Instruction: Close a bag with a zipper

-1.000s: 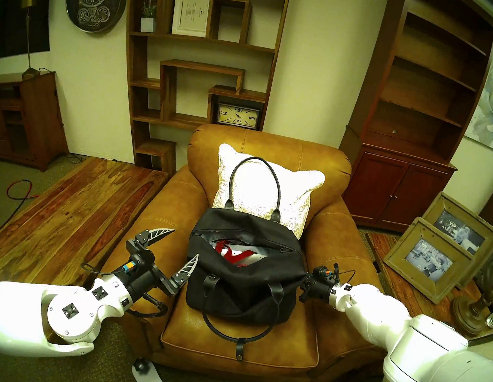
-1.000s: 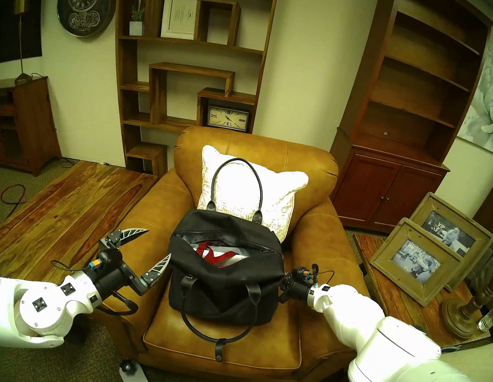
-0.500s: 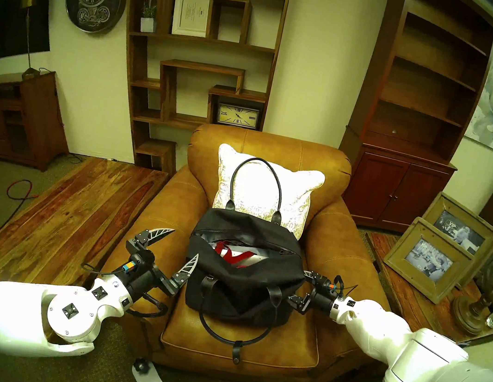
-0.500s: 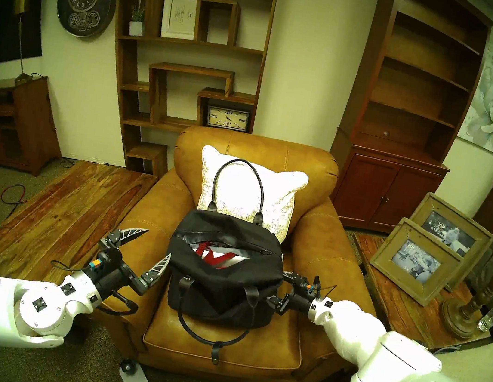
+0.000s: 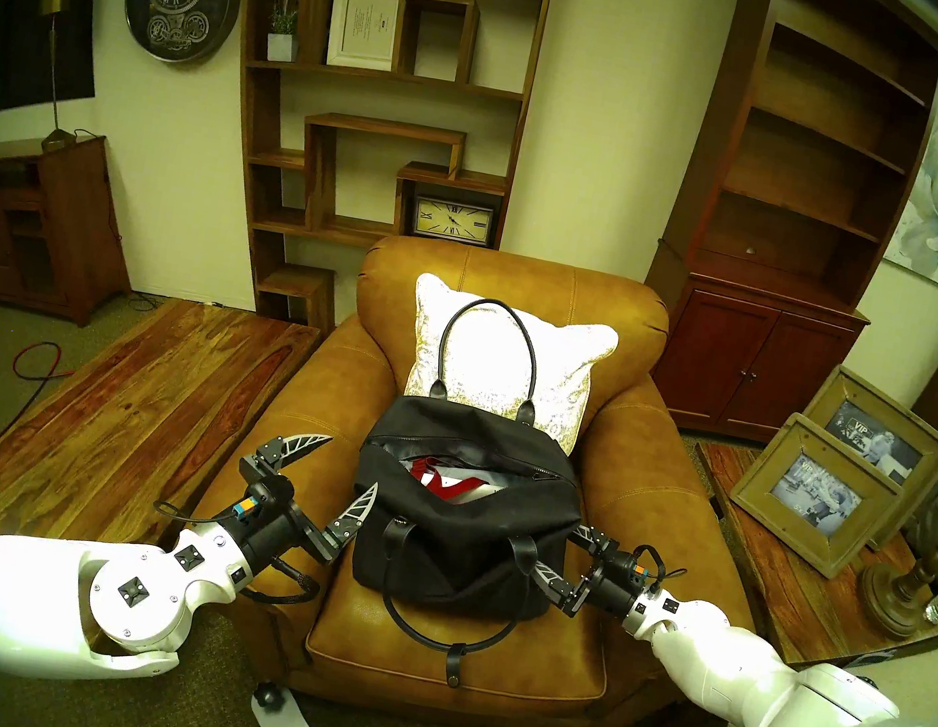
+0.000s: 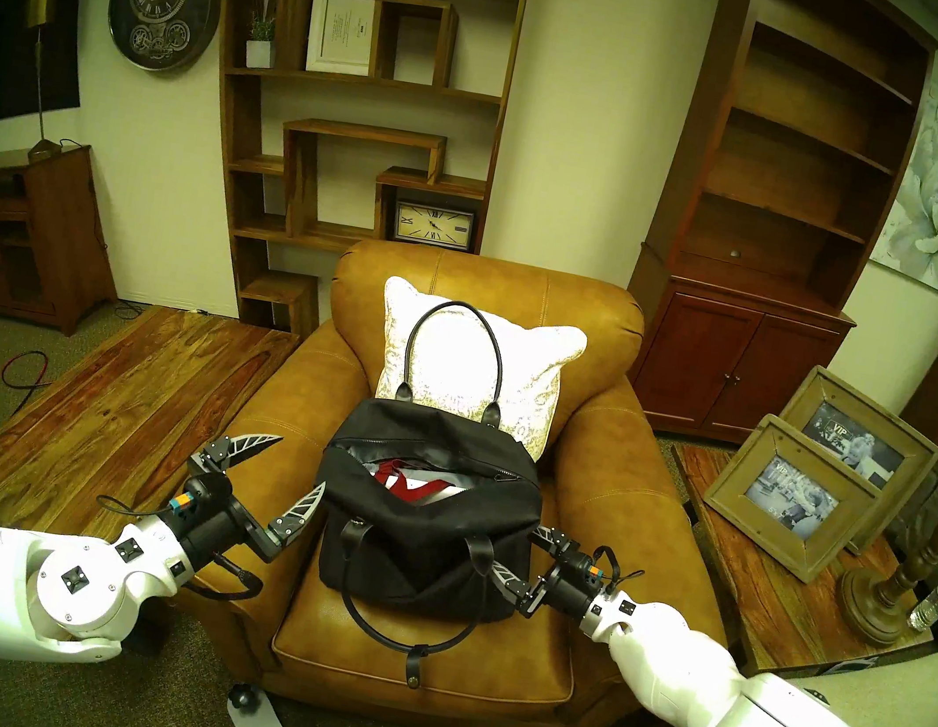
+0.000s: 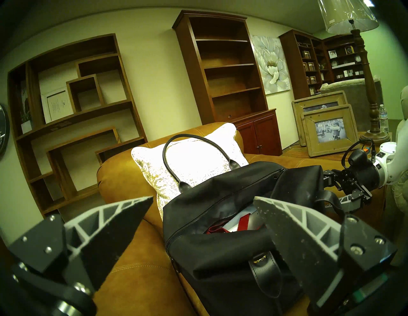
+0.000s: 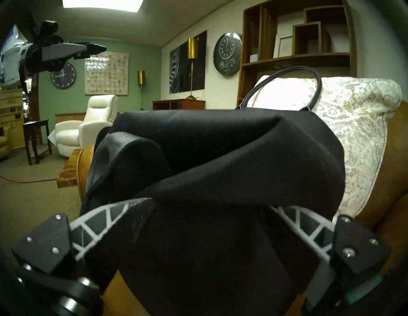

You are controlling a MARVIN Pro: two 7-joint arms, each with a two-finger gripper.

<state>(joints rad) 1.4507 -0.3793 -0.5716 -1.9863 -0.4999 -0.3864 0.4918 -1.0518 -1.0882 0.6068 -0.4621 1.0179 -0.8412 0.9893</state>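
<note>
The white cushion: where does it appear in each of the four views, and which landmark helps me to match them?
Head stereo left: white cushion at upper centre, against the armchair back, behind the bag.
Head stereo right: upper centre, again behind the bag.
Left wrist: centre, beyond the bag's left end.
Right wrist: right side, behind the bag.
Shared landmark: the bag's upright loop handle, crossing the cushion in all four.

Black bag [image 5: 459, 537], tan armchair [image 5: 653, 465], white gold-patterned cushion [image 5: 492, 357], red item inside [image 5: 438, 475]
</note>
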